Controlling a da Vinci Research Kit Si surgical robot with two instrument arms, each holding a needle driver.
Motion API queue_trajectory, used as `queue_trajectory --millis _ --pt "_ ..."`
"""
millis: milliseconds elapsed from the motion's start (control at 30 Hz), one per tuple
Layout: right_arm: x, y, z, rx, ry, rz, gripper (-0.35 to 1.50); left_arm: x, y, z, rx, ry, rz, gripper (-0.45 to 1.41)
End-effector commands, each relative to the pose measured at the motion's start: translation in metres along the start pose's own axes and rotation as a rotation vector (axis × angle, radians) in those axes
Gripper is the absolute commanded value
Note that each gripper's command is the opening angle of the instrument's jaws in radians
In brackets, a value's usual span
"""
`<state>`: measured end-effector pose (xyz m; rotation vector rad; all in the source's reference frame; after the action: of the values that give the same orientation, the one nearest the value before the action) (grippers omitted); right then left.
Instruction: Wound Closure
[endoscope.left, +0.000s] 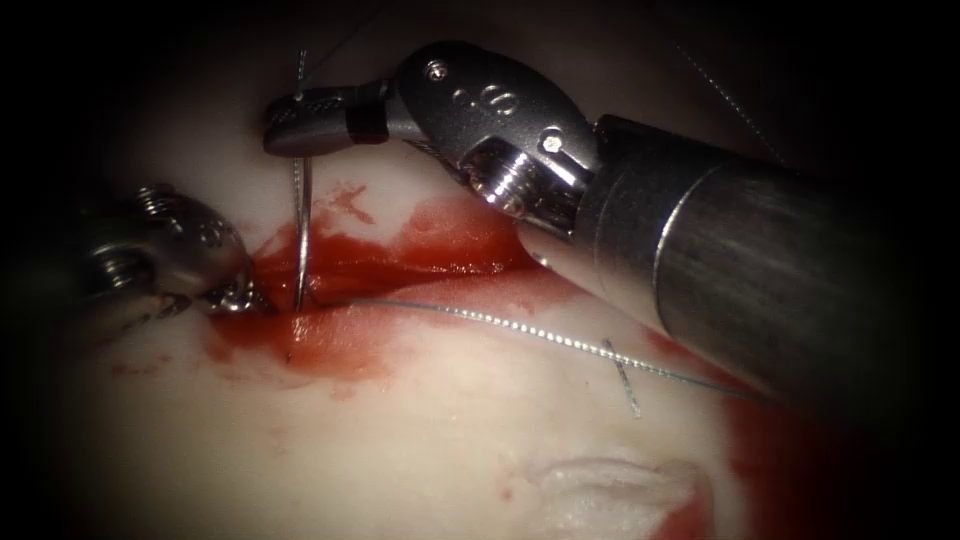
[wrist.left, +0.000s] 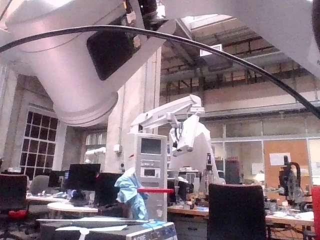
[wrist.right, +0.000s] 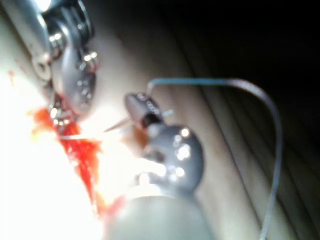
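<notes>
Needle (endoscope.left: 301, 240) in right gripper (endoscope.left: 300, 120) — lower end at tissue (endoscope.left: 400, 430), unclear if tip is buried

left tool (endoscope.left: 235, 295): low, wrist bent | right tool (endoscope.left: 290, 125): fingers (endoscope.left: 315, 118) clamped

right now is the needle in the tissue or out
Unclear: the needle, held near its upper end by the right tool, stands with its lower end at the tissue, but whether the tip is buried can't be made out.

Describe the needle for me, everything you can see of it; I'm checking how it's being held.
The needle is a thin, shiny steel curve, standing nearly upright. The right tool has its jaws shut on it near its upper end, a short thread end poking above them. Its lower end meets the tissue at the cut, amid red fluid, close to the left tool. Whether the tip is buried is unclear.
</notes>
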<state>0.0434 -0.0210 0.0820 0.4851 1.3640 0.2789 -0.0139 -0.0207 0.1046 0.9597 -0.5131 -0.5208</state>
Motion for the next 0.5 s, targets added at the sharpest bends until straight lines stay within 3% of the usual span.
queue_trajectory --millis 33,300,500 --pt "0.0008 0.001 0.0006 0.0 0.004 0.005 -0.35 -0.0012 0.0002 -0.0005 -0.003 -0.005 0.005 -0.45" --pt "0.0004 0.0007 0.0005 0.018 -0.004 0.17 -0.35 -0.0012 0.0002 -0.0007 -0.001 -0.004 0.006 -0.45" --pt "-0.0015 -0.0002 0.0013 0.066 -0.041 0.273 -0.35 -0.0012 0.0003 -0.0008 0.001 -0.002 0.008 -0.45"
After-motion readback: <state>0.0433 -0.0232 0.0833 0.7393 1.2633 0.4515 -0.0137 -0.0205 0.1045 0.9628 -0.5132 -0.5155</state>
